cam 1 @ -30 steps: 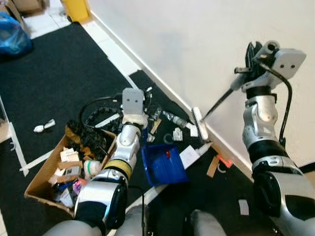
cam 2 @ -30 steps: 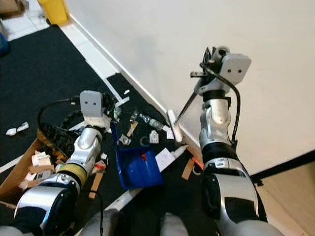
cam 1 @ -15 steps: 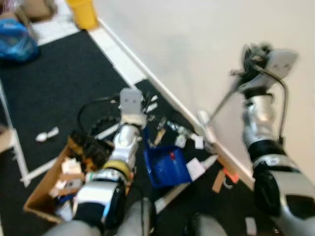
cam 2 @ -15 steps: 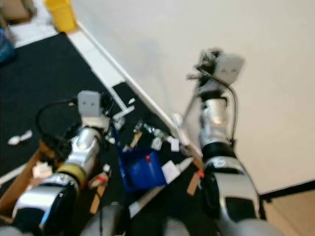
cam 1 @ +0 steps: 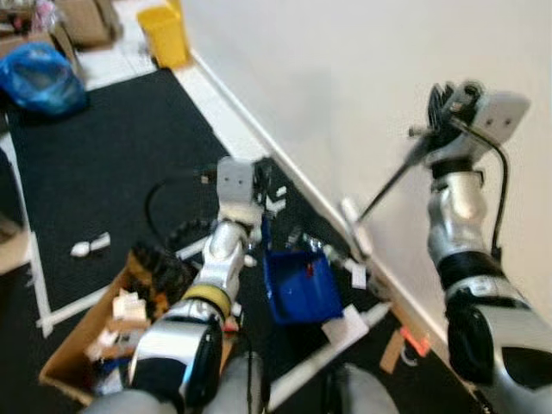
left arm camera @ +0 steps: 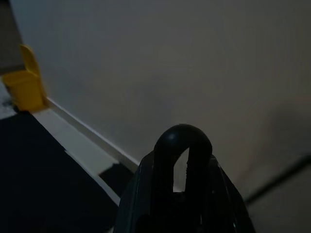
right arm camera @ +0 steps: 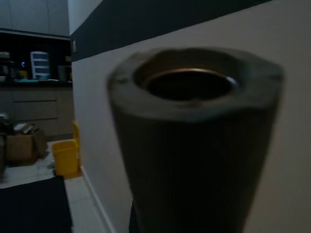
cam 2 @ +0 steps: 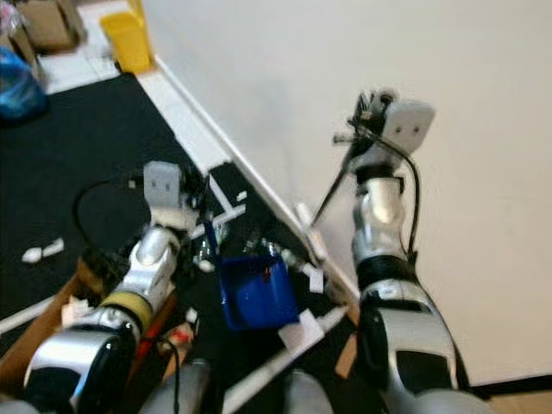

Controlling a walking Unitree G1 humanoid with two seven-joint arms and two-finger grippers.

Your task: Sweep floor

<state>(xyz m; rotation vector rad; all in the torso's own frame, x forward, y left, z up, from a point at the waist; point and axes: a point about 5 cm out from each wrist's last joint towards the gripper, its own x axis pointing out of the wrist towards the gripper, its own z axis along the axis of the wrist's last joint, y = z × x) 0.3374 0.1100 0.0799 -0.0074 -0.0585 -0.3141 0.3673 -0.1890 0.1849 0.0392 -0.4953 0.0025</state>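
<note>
My right gripper (cam 1: 440,108), at upper right of the frame, is clamped on the broom (cam 1: 385,187), whose white head (cam 1: 355,226) sits at the wall base mid-frame. My left gripper (cam 1: 263,183), at centre, grips the handle of the blue dustpan (cam 1: 300,284) lying on the black floor (cam 1: 103,164) among scraps.
</note>
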